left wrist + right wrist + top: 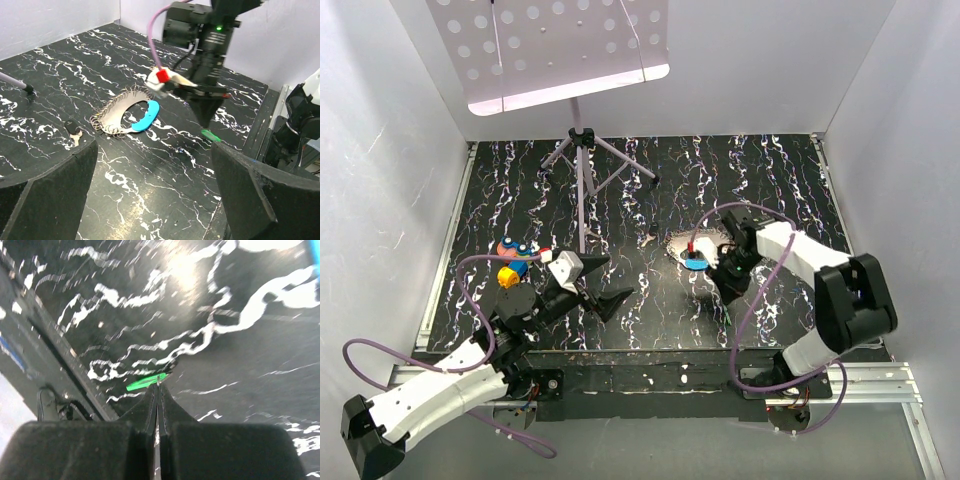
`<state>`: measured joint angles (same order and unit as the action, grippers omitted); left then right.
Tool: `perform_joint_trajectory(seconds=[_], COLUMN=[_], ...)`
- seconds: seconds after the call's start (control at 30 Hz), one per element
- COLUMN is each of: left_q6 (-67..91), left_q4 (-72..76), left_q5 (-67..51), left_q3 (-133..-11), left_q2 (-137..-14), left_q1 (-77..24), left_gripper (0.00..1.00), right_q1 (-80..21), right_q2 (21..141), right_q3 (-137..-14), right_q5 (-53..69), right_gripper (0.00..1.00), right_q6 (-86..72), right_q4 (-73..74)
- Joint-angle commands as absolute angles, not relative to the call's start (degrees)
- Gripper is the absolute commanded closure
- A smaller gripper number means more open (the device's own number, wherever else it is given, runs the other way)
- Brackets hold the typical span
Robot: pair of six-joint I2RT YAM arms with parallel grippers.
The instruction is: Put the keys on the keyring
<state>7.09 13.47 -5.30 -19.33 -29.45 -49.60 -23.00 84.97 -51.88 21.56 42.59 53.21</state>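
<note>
- Right wrist view: the green key [145, 383] is seen against the table [240, 405]. One end meets my right claw [158, 385], which is clenched tight. I cannot tell whether it pinches or only touches.
- The keyring [112, 112] lies near, untouched, and is probably the target.
- My left claw [155, 185] is spread wide, empty and well back, likely to give room.

A keyring [113, 107] is seen lying flat on the black marbled table [150, 170]. It is a thin silvery-grey loop fringed with many small wire rings, with a light-blue tag [147, 116] along its front part. A tiny green-headed key [210, 135] is found in front of it, apart from it, at the closed tip of the right gripper [206, 123]; whether it is pinched cannot be told. A dark-headed key [75, 133] is laid flat just left of the loop.
</note>
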Motion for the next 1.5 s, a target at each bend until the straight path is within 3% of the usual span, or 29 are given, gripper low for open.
perform_joint_trajectory(seconds=[0.0,0.5,1.23,1.47], left_q6=[8.3,9.0,10.0,10.2], left_q4=[12.7,11.6,12.4,12.2], left_q5=[-4.4,-3.7,-3.8,-4.1], left_q3=[-18.8,-17.6,-16.2,-16.0], left_q2=[-28.4,-25.7,-24.2,-24.0], left_q1=[-49.4,-49.3,-49.3,-49.3], left_gripper=[0.04,0.04,0.02,0.02], right_q1=[-24.2,-29.6,-32.0,-32.0], right_q2=[89.9,93.3,88.8,88.8], right_q3=[-58.6,-55.3,-46.9,-48.0], right_q5=[23.6,21.5,18.5,19.6], right_gripper=[0.99,0.99,0.99,0.84], right_q6=[35.7,19.8,17.4,17.3], right_q4=[49.0,31.5,22.8,23.9])
